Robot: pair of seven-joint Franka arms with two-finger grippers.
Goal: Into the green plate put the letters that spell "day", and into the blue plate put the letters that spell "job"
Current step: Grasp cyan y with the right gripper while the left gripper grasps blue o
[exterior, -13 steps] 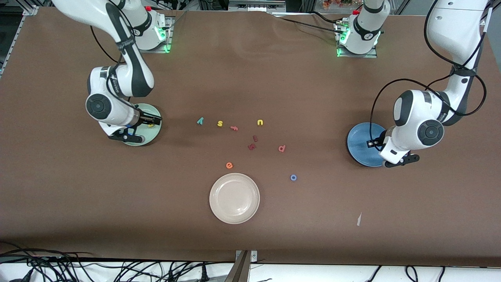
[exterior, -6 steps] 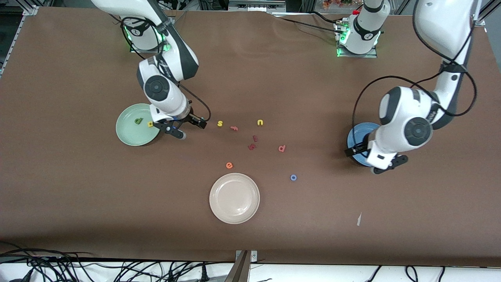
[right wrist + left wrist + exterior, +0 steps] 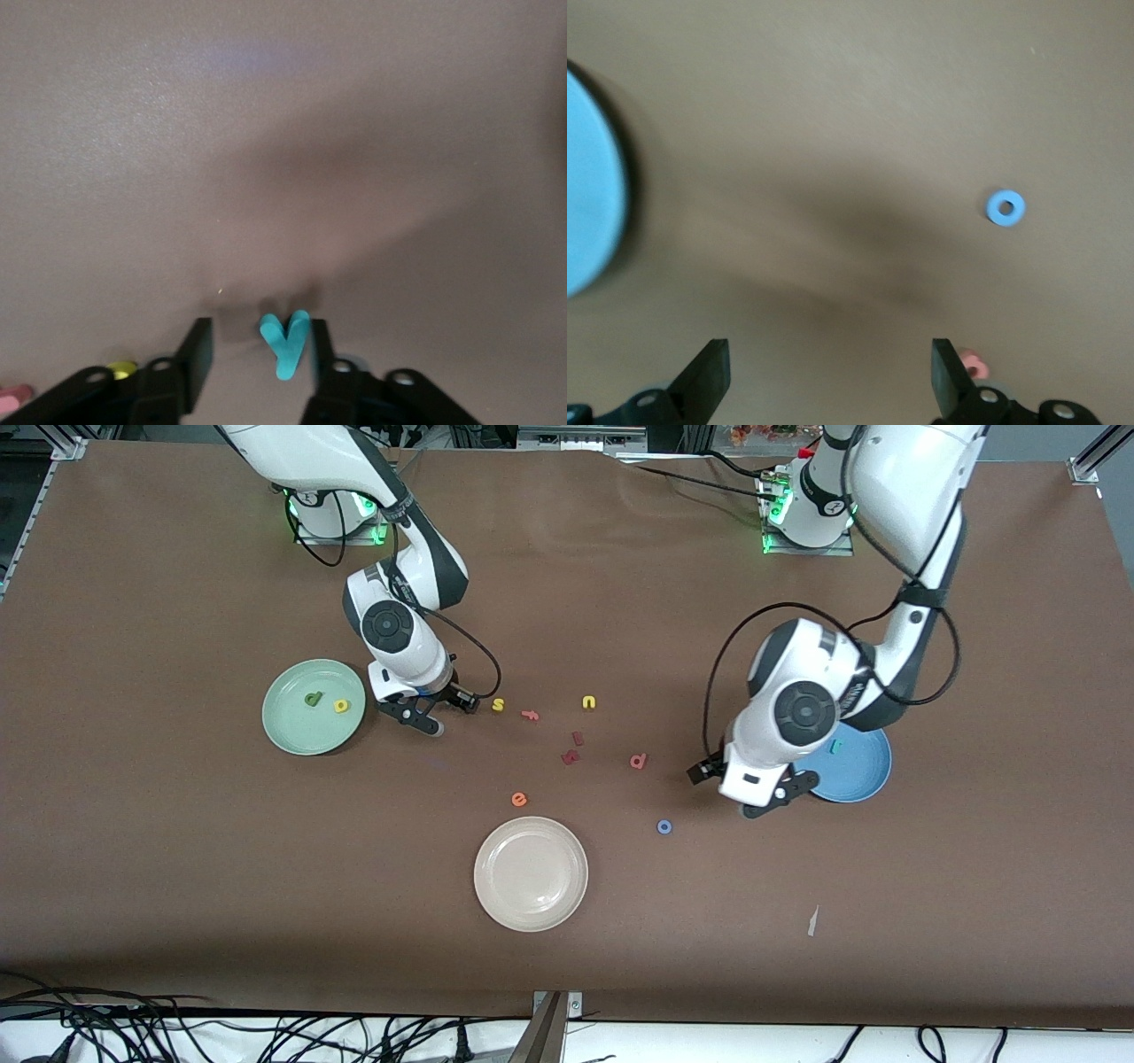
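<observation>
We see the right gripper low at the table, jaws partly closed around the teal "y" (one finger touching it) beside the green plate. The left gripper hangs wide open between blue plate and blue "o".

From my left wrist camera I see the left end effector with its two dark fingers spread wide, nothing between them, over bare brown counter. A blue ring "o" lies flat on it. A coral letter peeks out beside one fingertip. The blue plate shows at the frame's edge.
</observation>
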